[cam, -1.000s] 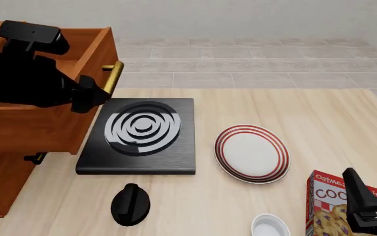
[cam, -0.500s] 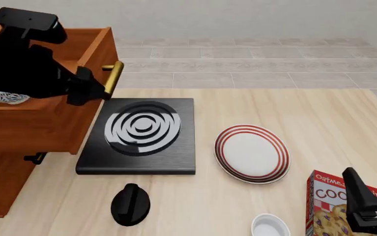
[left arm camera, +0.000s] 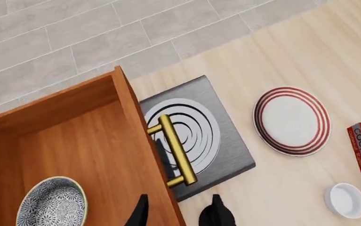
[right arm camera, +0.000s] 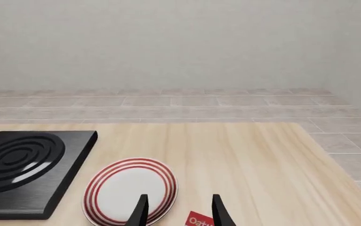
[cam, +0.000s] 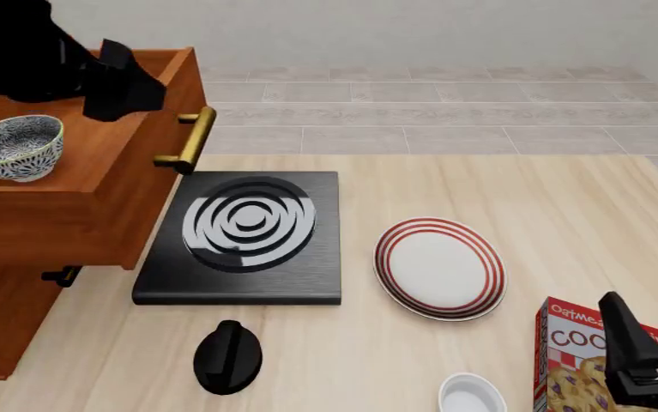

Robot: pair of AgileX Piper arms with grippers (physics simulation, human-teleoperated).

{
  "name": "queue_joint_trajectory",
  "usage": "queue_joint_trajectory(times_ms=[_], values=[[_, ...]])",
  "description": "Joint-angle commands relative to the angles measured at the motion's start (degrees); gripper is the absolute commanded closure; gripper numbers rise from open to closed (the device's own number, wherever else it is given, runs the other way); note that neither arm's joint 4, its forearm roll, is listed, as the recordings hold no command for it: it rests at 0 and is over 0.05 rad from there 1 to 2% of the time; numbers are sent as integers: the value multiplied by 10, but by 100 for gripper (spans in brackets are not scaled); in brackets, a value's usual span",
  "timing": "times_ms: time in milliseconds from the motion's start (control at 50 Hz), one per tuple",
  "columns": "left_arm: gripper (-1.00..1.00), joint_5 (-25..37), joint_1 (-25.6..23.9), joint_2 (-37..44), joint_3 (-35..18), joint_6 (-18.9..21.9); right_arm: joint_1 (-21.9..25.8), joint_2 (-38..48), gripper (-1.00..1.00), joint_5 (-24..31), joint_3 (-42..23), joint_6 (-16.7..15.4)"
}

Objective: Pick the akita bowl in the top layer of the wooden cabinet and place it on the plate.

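Reddish-brown top layer (cam: 71,215) stands pulled open; akita bowl (cam: 12,147) sits inside, ungrasped. Left gripper (left arm camera: 179,217) hovers spread and empty (above drawer front). Plate (cam: 440,268), at bowl's 4 o'clock, is bare: pick and placement remain.

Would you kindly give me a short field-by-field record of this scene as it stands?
cabinet: reddish-brown wooden cabinet, top drawer pulled open
bowl: blue-and-white patterned bowl upright inside that drawer
plate: white red-ringed plate on the table, nothing on it
left gripper: open, above the drawer front, holding nothing
right gripper: open, near the cookie box
other: black square stove; small white bowl
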Motion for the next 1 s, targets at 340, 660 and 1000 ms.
queue_joint_trajectory(times_ms=[340,660,1000], values=[[-100,71,65,44,-100,77,-1,3,-100,-5,0,2],[-100,102,92,84,-142,96,1,11,-100,-11,0,2],[-100,122,131,74,-131,150,5,-4,-100,5,0,3]])
